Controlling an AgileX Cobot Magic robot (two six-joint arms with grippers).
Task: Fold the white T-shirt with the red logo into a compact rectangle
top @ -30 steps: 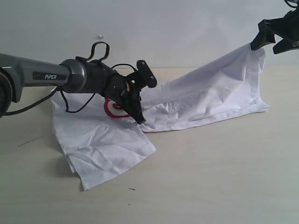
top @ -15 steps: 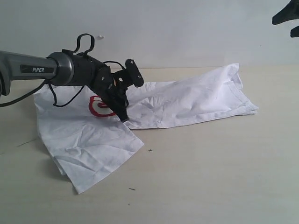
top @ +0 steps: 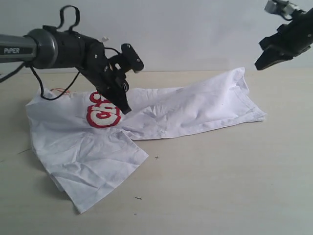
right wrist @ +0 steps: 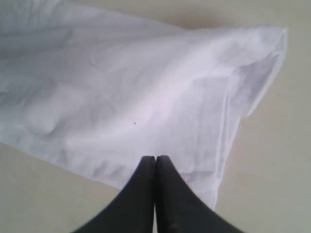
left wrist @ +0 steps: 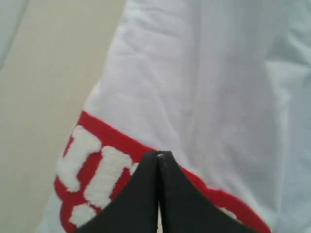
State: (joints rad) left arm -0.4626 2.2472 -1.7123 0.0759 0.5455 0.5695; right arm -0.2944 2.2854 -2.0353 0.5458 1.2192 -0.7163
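Observation:
The white T-shirt (top: pixel 195 110) lies crumpled on the table, one long part stretched toward the right and a folded flap toward the front left. Part of the red logo (top: pixel 102 115) shows beside my left gripper (top: pixel 125 108), whose tips point down onto the cloth. In the left wrist view that gripper (left wrist: pixel 159 153) is shut at the edge of the red logo (left wrist: pixel 92 170), with nothing between its fingers. My right gripper (top: pixel 259 64) hangs shut and empty, high above the shirt's right end. Its wrist view shows the right gripper (right wrist: pixel 155 158) over the white T-shirt (right wrist: pixel 146 87).
The pale wooden table (top: pixel 220 186) spreads out to the front and right of the shirt. A plain wall runs along its back edge. The left arm's black cable (top: pixel 54 93) loops down close to the shirt's far left edge.
The right gripper let go of the shirt's right end, which sank into a raised fold, then shut and stayed high. The left gripper moved left and up, dragging the shirt left, and more of the logo shows.

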